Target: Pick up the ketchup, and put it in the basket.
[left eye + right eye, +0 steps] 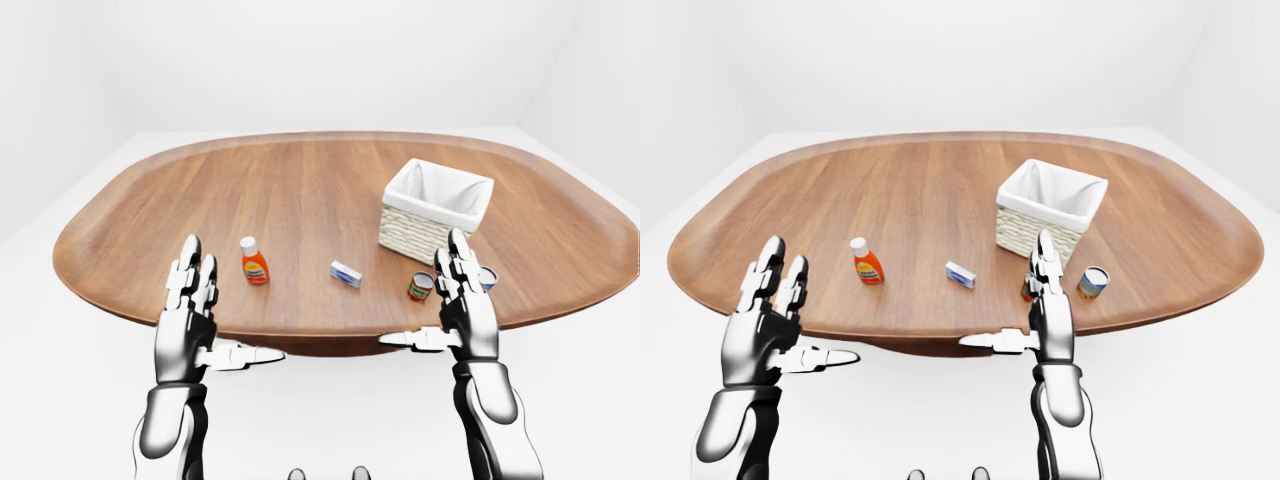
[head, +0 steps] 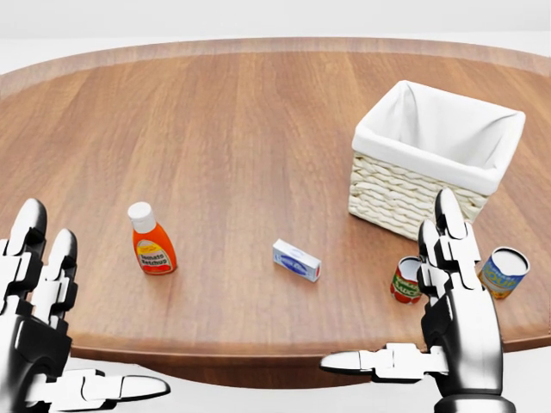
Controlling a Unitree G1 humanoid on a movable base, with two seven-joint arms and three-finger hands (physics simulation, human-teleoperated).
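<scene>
1. ketchup, the small orange-red plastic squeeze bottle with a white cap (image 2: 152, 240), stands upright on the oval brown wooden table (image 2: 241, 129), toward the left in the head view, nothing touching it.
2. looks light and fairly stiff to me, but the smooth plastic is probably a bit slippery, and it's narrow enough to tip if bumped.
3. i'd grab the wide orange body below the cap, fingers on one flat side and thumb on the other. the cap end tapers, so not there.
4. left hand (image 2: 39, 331) is nearest, down-left of the bottle at the table edge, fingers spread, holding nothing.
5. right hand (image 2: 448, 323) is also splayed and holding nothing.
6. woven wicker basket with a white cloth liner (image 2: 430, 159) sits well to the right, with a small blue-and-white box (image 2: 296, 260) between it and the bottle.
</scene>
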